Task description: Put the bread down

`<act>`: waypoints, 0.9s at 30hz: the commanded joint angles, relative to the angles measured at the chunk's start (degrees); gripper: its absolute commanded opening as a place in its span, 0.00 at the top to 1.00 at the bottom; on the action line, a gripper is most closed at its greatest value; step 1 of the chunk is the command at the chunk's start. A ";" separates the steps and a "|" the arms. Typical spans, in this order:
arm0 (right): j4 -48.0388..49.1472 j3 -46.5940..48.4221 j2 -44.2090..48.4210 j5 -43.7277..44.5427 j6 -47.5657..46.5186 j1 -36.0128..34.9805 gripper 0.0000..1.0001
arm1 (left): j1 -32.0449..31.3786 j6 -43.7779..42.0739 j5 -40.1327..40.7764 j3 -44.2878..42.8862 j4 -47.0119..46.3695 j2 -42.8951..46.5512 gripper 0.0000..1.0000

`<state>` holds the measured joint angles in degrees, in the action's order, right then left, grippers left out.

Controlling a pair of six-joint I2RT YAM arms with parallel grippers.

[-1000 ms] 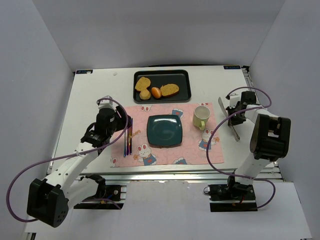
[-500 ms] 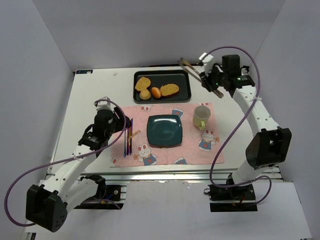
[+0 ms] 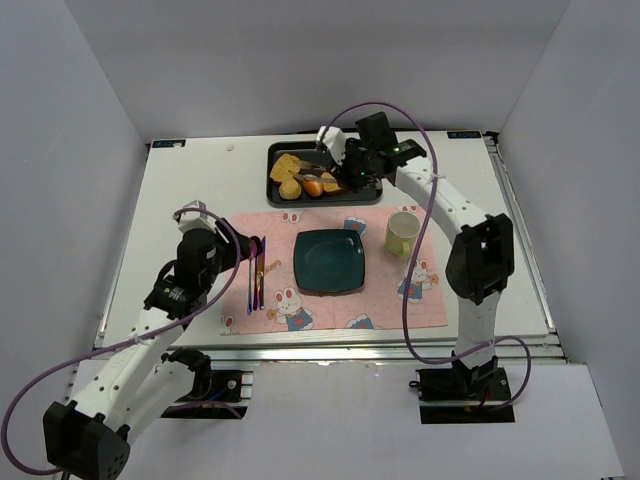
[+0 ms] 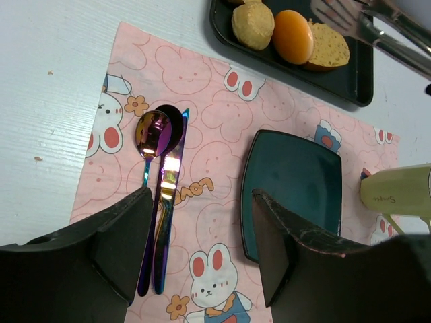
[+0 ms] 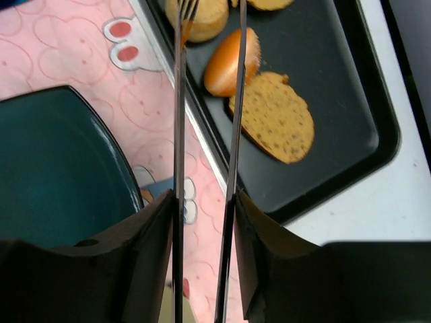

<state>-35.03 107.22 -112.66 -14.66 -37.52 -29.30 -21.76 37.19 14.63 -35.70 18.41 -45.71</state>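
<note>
The bread (image 3: 290, 189) is a small round tan bun at the front left of the black tray (image 3: 368, 188). The left wrist view shows the bread (image 4: 253, 25) near its top edge. My right gripper (image 3: 345, 168) is over the tray, shut on metal tongs (image 5: 177, 121) whose two arms stand a little apart. In the right wrist view one forked tip of the tongs is over the bread (image 5: 205, 20). The teal plate (image 3: 329, 261) lies empty on the pink placemat. My left gripper (image 4: 202, 202) hangs open above the placemat, left of the plate (image 4: 296, 188), holding nothing.
The tray also holds an orange oval roll (image 3: 313, 185) and two toasted slices (image 3: 285, 165), (image 5: 276, 118). A pale green cup (image 3: 402, 233) stands right of the plate. A spoon and knife (image 4: 161, 175) lie on the placemat's left side.
My right arm has swung from the table's right side up and across to the tray, carrying the tongs. My left arm drew back a little toward the near edge.
</note>
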 commanded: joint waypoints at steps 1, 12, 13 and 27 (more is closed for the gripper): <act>0.13 2.56 -1.15 1.64 1.57 -2.69 0.54 | 0.14 1.13 1.28 0.90 1.36 1.50 0.30; 4.52 1.50 -5.19 5.42 1.83 -6.03 0.51 | 0.14 1.75 0.93 1.69 0.22 0.45 0.30; 4.88 1.41 -5.63 5.95 1.66 -6.21 0.51 | 0.14 1.75 0.75 1.69 -0.04 0.28 0.30; 9.36 -2.09 -6.87 10.61 0.26 -7.87 0.49 | 0.14 1.57 0.48 2.04 -1.01 -0.78 0.29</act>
<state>-29.58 106.02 -119.83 -5.58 -36.47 -36.27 -21.76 38.63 15.05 -34.26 18.76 -46.76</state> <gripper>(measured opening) 0.511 0.703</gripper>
